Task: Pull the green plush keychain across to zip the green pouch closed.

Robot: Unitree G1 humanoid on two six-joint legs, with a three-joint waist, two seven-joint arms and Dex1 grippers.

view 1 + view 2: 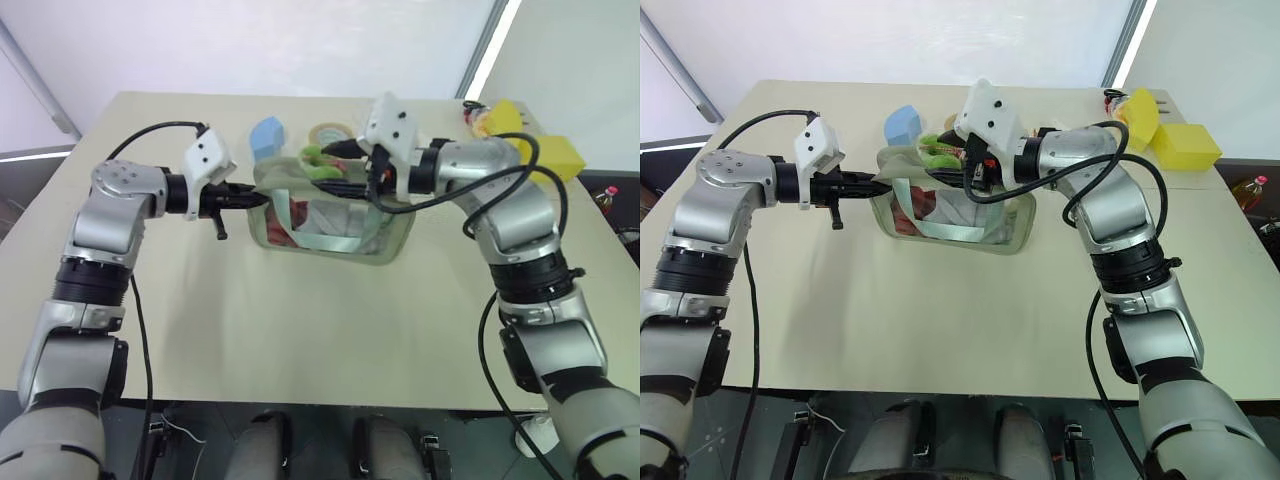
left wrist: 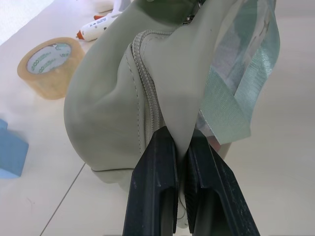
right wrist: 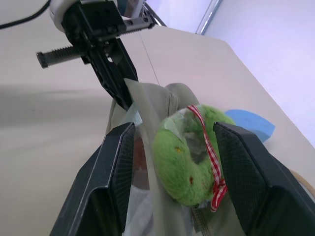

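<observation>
Two black fingers of the right gripper point(image 3: 172, 182) stand apart with the green plush keychain point(image 3: 189, 155) between them, not visibly pinched. Opposite, the left gripper point(image 2: 182, 162) is clamped on a fold at the end of the green pouch point(image 1: 385, 235), which sits mid-table point(image 1: 300, 340) near a blue foam block point(image 1: 266, 135).

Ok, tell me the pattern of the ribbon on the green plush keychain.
Red-and-white check ribbon on the green plush keychain, clearest in the right wrist view.

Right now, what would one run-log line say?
left gripper: shut on pouch end | right gripper: open around keychain | zip: unfinished
</observation>
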